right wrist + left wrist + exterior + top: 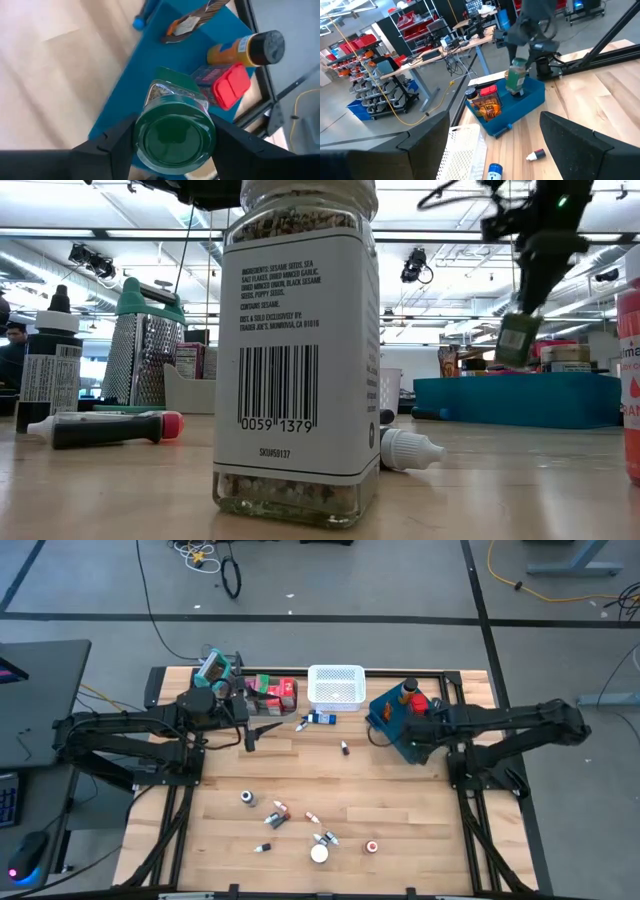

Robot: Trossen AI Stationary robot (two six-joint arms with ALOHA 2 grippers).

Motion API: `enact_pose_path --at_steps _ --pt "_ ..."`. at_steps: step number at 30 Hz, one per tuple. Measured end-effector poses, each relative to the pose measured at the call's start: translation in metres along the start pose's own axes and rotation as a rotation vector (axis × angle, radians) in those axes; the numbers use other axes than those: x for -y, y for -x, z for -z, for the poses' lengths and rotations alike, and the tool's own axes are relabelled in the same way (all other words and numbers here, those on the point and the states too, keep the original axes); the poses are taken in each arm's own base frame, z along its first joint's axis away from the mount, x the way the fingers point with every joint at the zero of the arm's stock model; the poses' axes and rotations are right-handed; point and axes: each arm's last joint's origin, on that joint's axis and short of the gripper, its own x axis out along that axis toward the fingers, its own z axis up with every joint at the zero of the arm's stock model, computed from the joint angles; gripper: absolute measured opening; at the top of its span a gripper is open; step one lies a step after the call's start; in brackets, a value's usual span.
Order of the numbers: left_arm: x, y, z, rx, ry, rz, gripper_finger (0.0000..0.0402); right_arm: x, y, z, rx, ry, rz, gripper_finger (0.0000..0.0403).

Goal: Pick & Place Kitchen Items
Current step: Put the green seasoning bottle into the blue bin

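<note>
My right gripper (408, 740) hangs over the blue tray (385, 720) at the table's far right and is shut on a green-lidded spice jar (175, 135). The left wrist view shows this jar (516, 75) over the tray (527, 107). My left gripper (265, 730) is open and empty, above the table near the clear bin of red cartons (272, 692). Several small bottles, tubes and jars (300, 830) lie loose on the near part of the table. A blue-capped tube (320, 720) lies in front of the white basket (335, 685). My right gripper pinches the jar between its two fingers (117, 137) at the sides of the green lid (175, 117), coming from above and pointing down. The jar (518, 338) hangs below the fingers, roughly upright and lifted clear above the tray (520, 400).
The tray holds an orange bottle with a black cap (250, 47), a red-lidded pack (230, 85) and a packet (195, 22). A tall seasoning jar (300, 350) stands right at the low camera. A grater (145, 350) stands at the far left. Bare wood lies mid-table.
</note>
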Motion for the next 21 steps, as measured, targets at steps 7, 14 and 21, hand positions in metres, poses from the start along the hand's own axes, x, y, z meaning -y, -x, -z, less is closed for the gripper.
enact_pose_path --at_steps 7,14,21 --pt "0.000 0.000 0.000 -0.001 0.000 0.001 0.0316 0.011 -0.040 -0.005 -0.058 -0.067 -0.036 0.0220" --pt "0.000 0.000 0.000 -0.001 0.000 0.001 0.0316 0.023 -0.075 0.002 -0.135 -0.120 -0.113 0.0225" --pt "0.000 0.000 0.000 -0.001 0.000 0.000 0.0316 0.028 -0.085 0.004 -0.134 -0.149 -0.109 0.0252"
